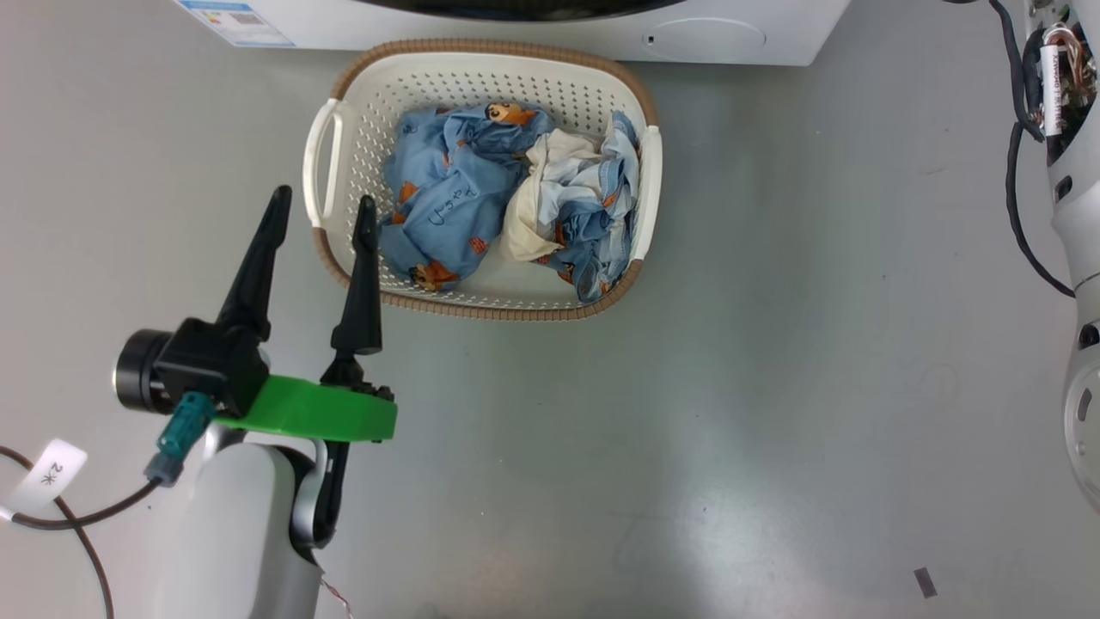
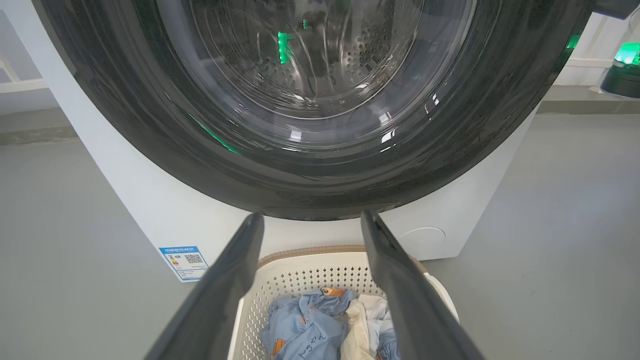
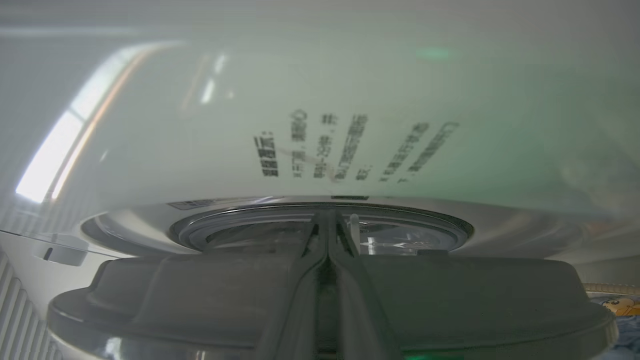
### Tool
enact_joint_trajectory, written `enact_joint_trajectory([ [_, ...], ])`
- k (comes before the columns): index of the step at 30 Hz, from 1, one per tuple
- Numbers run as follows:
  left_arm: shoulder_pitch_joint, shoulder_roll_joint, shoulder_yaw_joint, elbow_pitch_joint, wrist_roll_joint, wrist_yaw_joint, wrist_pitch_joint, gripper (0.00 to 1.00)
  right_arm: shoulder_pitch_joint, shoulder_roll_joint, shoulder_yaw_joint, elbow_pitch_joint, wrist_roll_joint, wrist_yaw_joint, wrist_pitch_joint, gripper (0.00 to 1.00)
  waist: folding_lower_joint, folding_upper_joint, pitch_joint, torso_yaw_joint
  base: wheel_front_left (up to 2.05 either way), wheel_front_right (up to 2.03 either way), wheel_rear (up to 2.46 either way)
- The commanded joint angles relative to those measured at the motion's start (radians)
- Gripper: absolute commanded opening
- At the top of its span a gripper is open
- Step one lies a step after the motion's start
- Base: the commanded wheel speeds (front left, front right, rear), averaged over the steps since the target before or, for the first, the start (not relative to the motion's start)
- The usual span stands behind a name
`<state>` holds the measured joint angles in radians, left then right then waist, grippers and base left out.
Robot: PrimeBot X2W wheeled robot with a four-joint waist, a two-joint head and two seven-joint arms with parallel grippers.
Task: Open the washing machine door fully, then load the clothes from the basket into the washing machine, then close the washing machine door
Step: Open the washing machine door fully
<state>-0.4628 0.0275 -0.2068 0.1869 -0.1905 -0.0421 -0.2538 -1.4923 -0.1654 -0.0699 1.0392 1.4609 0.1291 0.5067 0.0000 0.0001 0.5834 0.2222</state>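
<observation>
Clothes (image 1: 507, 198) in basket (image 1: 516, 311), washing machine door (image 2: 150, 125) closed, left pincer (image 1: 325, 198) spread

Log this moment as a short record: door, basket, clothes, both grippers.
door: washing machine door looks shut, flush with the machine's white front
basket: basket stands on the floor just before the washing machine
clothes: clothes all in the basket, blue printed pieces around a cream one
left arm: left gripper open, empty, raised by the basket's left side
right arm: right gripper shut, nothing seen in it, close to the washing machine
</observation>
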Motion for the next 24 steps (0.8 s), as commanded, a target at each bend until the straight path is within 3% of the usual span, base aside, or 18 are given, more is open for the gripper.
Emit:
enact_joint_trajectory([
  [1,-0.008,0.023,0.025,-0.025,-0.014,0.010,-0.008,1.00,-0.030,0.024,0.010,-0.021,-0.014,0.002,0.008,0.00,0.0000,-0.0001,0.001,0.002,0.00,0.00,0.00],
  [24,0.010,0.023,0.031,-0.019,-0.013,0.016,-0.008,1.00,0.011,0.031,0.029,-0.025,-0.002,0.002,0.130,0.00,0.0000,-0.0001,-0.029,-0.006,0.00,0.00,0.00],
])
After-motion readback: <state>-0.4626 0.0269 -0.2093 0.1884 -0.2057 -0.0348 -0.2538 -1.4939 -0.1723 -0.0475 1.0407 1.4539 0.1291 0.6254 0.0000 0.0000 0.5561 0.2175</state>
